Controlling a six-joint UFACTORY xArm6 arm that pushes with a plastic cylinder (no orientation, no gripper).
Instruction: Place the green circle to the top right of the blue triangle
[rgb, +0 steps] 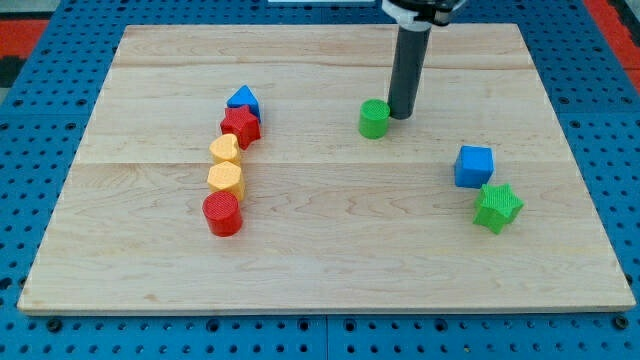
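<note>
Green circle (374, 118) sat mid-worktop (320, 270), well right of blue triangle (243, 99). My tip (402, 114) stood just beside circle's right edge, maybe touching.

Risk, as I judged: off-centre push could let circle slip round tip, or long shove could knock red star (241, 125).

No jaws on rig; rod held nothing.

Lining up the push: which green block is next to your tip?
The green circle, just left of my tip. The green star sits far off, lower right, below the blue cube.
</note>
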